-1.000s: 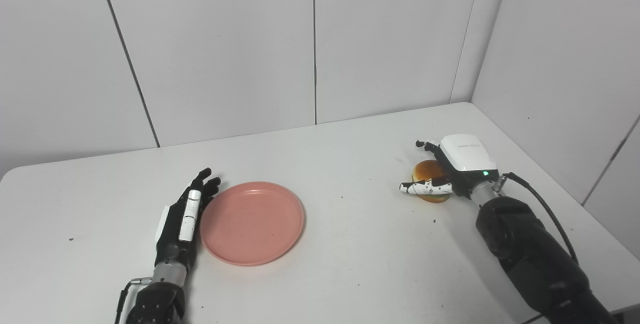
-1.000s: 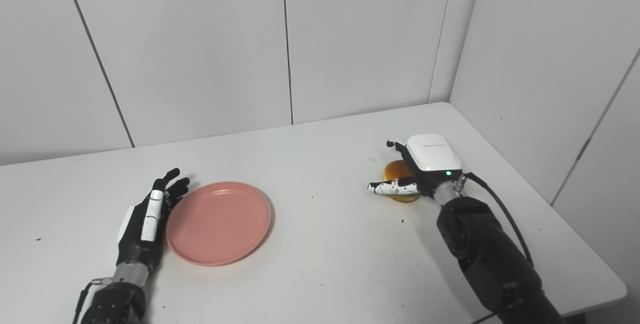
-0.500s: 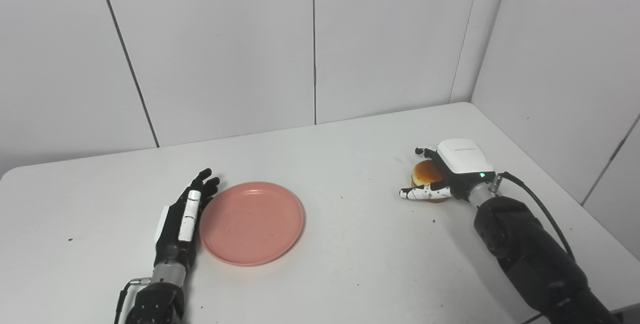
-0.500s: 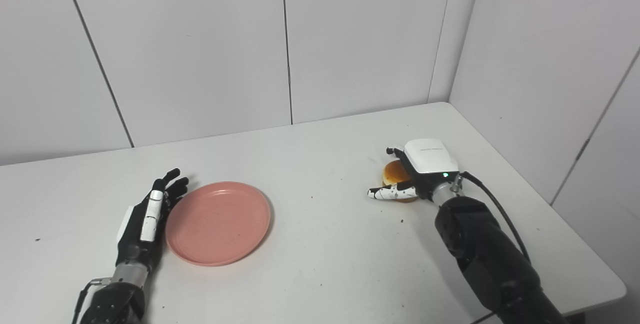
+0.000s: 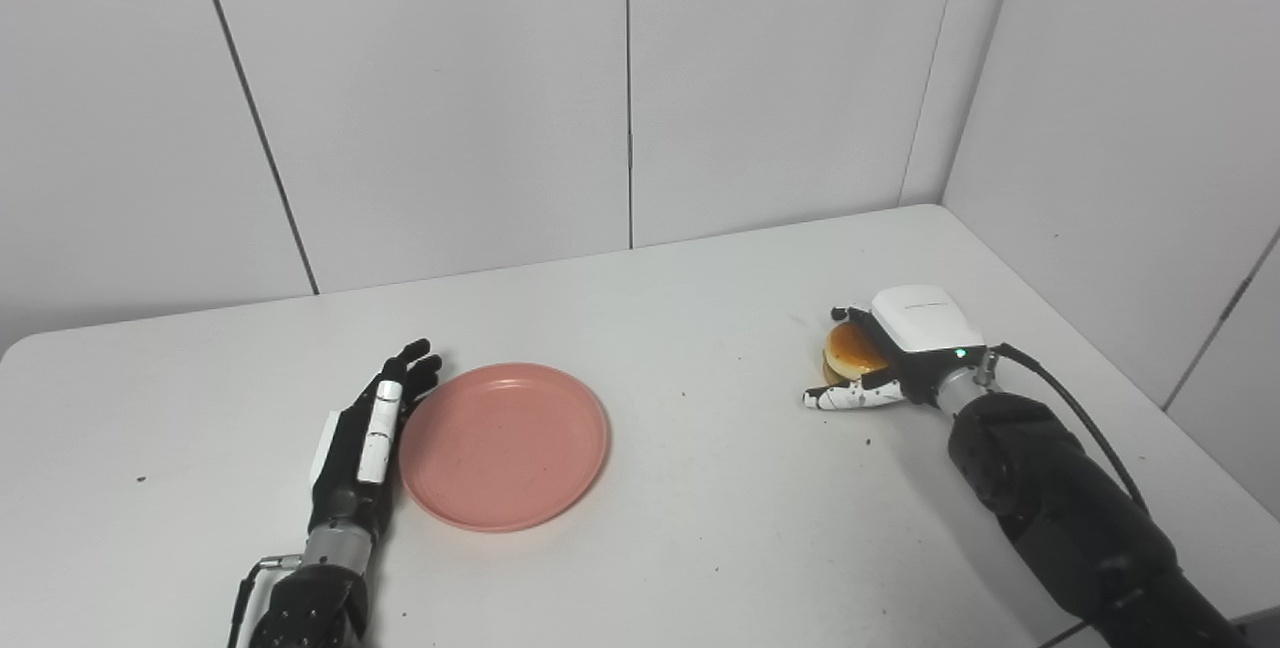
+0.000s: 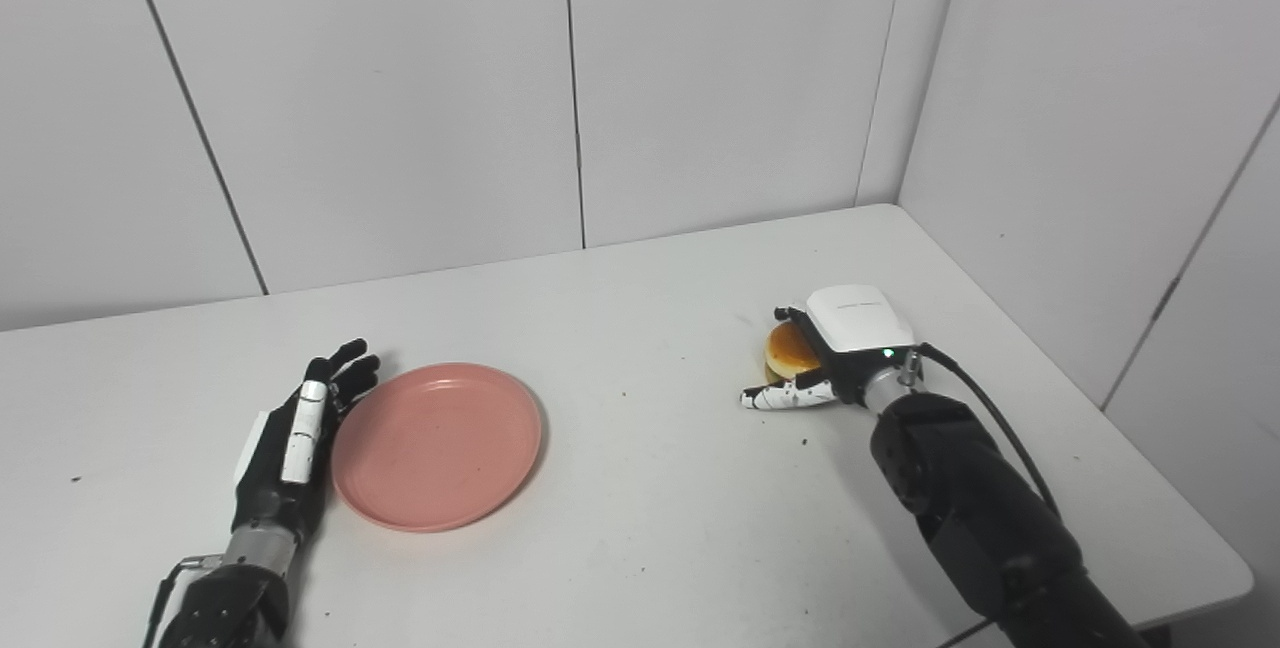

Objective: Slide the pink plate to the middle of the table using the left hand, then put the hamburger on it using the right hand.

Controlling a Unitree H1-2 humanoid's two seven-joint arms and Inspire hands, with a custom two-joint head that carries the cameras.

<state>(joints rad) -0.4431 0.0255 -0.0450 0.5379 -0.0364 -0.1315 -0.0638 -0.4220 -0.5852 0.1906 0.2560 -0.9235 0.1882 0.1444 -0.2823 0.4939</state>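
At the near left, your left hand (image 5: 365, 438) lies spread beside the unmoved pink plate (image 5: 505, 445). Farther right, your right hand (image 5: 895, 358) has dropped over the hamburger (image 5: 848, 352) on the bench (image 5: 700, 488), fingers around it, though a closed grip cannot be told.

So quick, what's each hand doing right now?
Left hand: open, fingers straight, beside the pink plate.
Right hand: around the hamburger, but a closed grip cannot be told.
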